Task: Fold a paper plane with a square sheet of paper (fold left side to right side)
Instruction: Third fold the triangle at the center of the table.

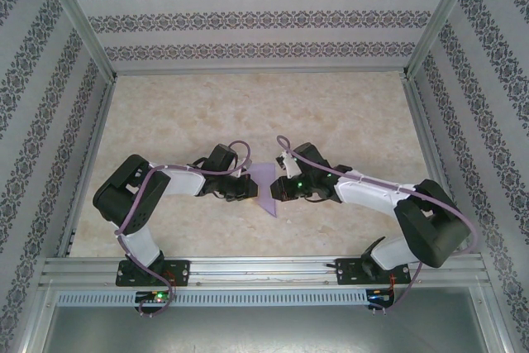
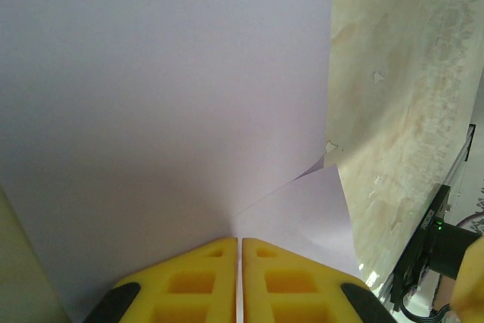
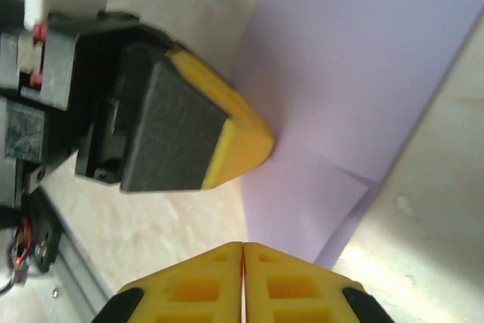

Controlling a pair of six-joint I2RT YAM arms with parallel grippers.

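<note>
The lilac sheet of paper (image 1: 264,181) lies folded into a small pointed shape on the table, its tip toward the near edge. My left gripper (image 1: 250,193) meets it from the left. In the left wrist view the yellow fingers (image 2: 239,241) are shut, with the paper (image 2: 151,111) rising straight from their tips and a folded layer beside it. My right gripper (image 1: 279,189) comes in from the right. Its jaws (image 3: 243,246) are shut, tips above the table by the right edge of the paper (image 3: 340,58). The left gripper's fingertip (image 3: 238,141) touches the paper's left side.
The beige marbled tabletop (image 1: 264,113) stretches away behind the paper. An aluminium rail (image 1: 264,270) carrying both arm bases runs along the near edge. Patterned walls and metal posts (image 1: 87,47) enclose the left, right and back sides.
</note>
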